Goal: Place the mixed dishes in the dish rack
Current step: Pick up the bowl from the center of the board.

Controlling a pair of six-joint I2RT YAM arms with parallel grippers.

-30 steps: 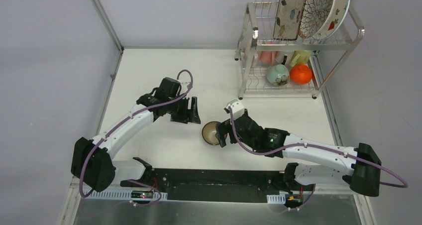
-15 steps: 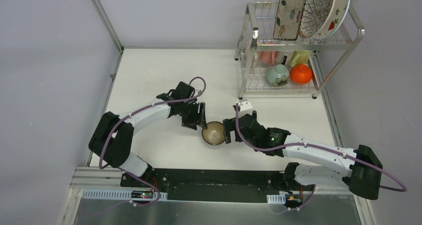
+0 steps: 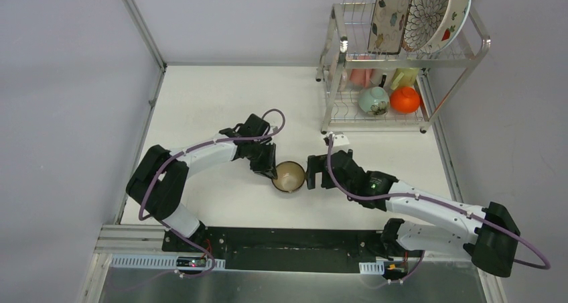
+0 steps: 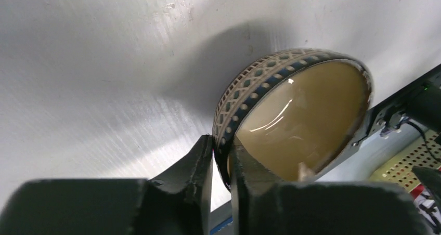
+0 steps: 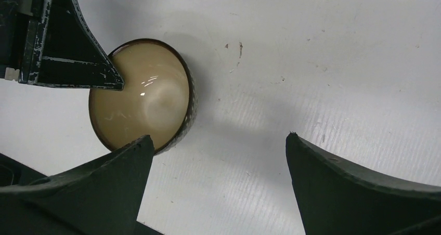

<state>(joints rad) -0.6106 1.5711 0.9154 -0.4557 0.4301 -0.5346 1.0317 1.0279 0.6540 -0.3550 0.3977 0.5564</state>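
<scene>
Gripping the dark brown bowl [image 4: 296, 120] by its rim, the left gripper [image 4: 221, 159] is pinching the wall, one finger inside and one outside. The bowl is resting mouth-up on the table [image 3: 201, 102], mid-surface, between both grippers and well apart from the dish rack [image 3: 482, 45]. The right gripper [image 5: 218, 137] is standing just beside the bowl with jaws spread wide, holding nothing.

Judged step: picking up what is appearing to be the only dish outside the rack. The next move is calling for a level lift, then a carry to the lower shelf beside the pale green bowl [image 3: 373, 100]. The narrow rim hold is risking a tilt or slip.
</scene>
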